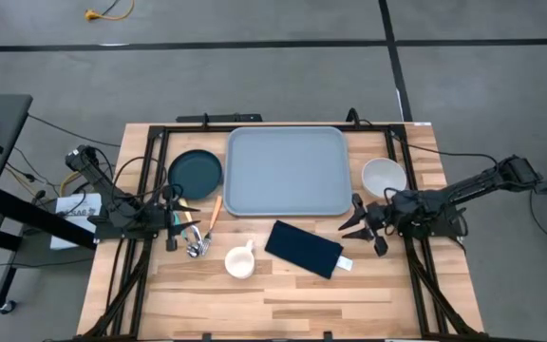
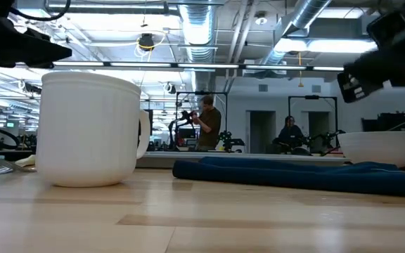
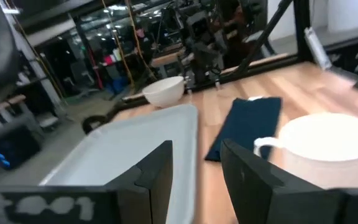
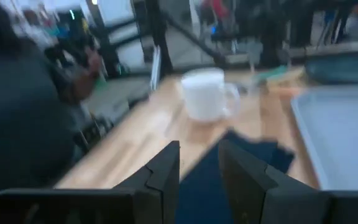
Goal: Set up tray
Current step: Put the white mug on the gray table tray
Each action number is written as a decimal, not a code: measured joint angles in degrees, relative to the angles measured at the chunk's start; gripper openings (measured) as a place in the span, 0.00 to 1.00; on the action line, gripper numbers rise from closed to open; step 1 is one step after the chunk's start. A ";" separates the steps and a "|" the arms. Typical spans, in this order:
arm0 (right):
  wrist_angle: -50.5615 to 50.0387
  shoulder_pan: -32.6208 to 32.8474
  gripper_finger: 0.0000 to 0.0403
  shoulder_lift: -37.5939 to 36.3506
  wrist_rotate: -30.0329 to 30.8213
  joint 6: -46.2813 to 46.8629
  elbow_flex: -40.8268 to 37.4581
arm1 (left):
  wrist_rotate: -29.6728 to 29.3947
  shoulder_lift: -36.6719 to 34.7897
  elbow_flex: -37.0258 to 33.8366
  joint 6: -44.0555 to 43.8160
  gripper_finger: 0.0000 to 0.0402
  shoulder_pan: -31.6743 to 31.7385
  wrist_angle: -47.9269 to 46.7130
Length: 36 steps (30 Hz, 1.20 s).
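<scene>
The light blue-grey tray point(image 1: 288, 171) lies flat at the table's far middle, with nothing on it. My left gripper point(image 1: 179, 224) hovers open near the table's left edge, beside the cutlery point(image 1: 196, 243) and just near of the dark teal plate point(image 1: 196, 172). In its wrist view the gripper point(image 3: 194, 168) faces the tray point(image 3: 123, 149), the white mug point(image 3: 328, 149) and the navy napkin point(image 3: 247, 124). My right gripper point(image 1: 354, 226) is open too, between the white bowl point(image 1: 384, 177) and the napkin point(image 1: 303, 249). Its wrist view point(image 4: 199, 165) looks over the napkin point(image 4: 229, 162) toward the mug point(image 4: 205, 93).
An orange-handled utensil point(image 1: 214, 217) lies near of the plate, by the tray's near left corner. The mug point(image 1: 240, 261) stands on the table near of the tray, left of the napkin. Bare wood stretches along the near edge. People stand in the room behind point(image 2: 208, 123).
</scene>
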 joint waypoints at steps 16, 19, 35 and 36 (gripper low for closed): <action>31.22 -0.06 0.25 -0.02 1.83 -4.38 0.45 | 4.10 0.00 0.13 3.35 0.31 -0.02 9.57; 30.07 -1.19 0.25 0.00 2.81 -4.38 0.85 | 5.82 0.00 0.15 2.91 0.31 -0.02 11.05; -21.03 -4.52 0.25 11.33 18.33 2.69 29.01 | 5.60 3.54 4.10 2.00 0.31 2.03 11.94; -22.54 -4.52 0.25 13.42 17.56 3.50 30.91 | 5.50 4.70 4.72 0.79 0.31 2.63 10.53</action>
